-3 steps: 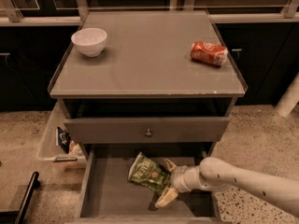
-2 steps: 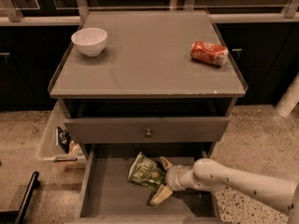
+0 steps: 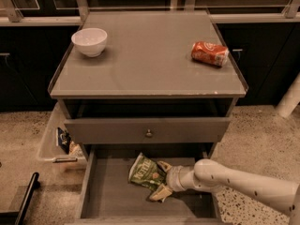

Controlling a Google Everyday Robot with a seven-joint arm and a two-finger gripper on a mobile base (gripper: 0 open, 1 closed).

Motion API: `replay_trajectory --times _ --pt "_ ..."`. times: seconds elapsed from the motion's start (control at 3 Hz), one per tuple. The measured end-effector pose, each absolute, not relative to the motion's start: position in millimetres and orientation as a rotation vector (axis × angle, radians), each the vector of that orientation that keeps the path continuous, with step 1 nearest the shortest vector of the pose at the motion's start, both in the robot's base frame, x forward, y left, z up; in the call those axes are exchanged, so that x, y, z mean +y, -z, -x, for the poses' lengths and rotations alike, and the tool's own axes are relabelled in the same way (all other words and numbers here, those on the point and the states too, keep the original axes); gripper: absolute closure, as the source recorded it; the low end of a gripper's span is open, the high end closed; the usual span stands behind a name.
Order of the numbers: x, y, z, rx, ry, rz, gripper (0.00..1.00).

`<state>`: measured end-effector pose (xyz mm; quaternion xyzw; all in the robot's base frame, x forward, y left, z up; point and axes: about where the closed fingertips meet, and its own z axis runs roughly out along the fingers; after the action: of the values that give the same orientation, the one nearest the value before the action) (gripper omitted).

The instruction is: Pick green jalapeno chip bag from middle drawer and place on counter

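What we are not making out around the open middle drawer [image 3: 112, 196]

We are losing the drawer's front lip to the bottom edge of the view, and the arm [image 3: 253, 186] is running out at the right. The tool [image 3: 161, 179] is sitting inside the drawer at the right end of the green chip bag [image 3: 143, 172] and covering that end, and the bag's white lettering is reading too small for us. The print on the orange can [image 3: 209, 53] on the worktop [image 3: 150, 69] is blurring as well. Shadow is hiding the inside of the upper drawer [image 3: 147, 129]. We are failing to name the small things in the pale bin [image 3: 47, 142] on the left. A dark bar [image 3: 26, 196] and a white post [image 3: 290, 97] are passing out of view.
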<state>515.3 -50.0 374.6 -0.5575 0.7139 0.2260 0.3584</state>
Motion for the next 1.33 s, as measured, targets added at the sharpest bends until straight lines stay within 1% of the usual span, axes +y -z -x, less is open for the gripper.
replay_trajectory --times 1.0,1.33 --pt "-49.9 -374.6 -515.2 1.842 -0.583 1.438 0.88" --pt "-49.2 -377.6 -512.7 1.844 -0.616 1.449 1.0"
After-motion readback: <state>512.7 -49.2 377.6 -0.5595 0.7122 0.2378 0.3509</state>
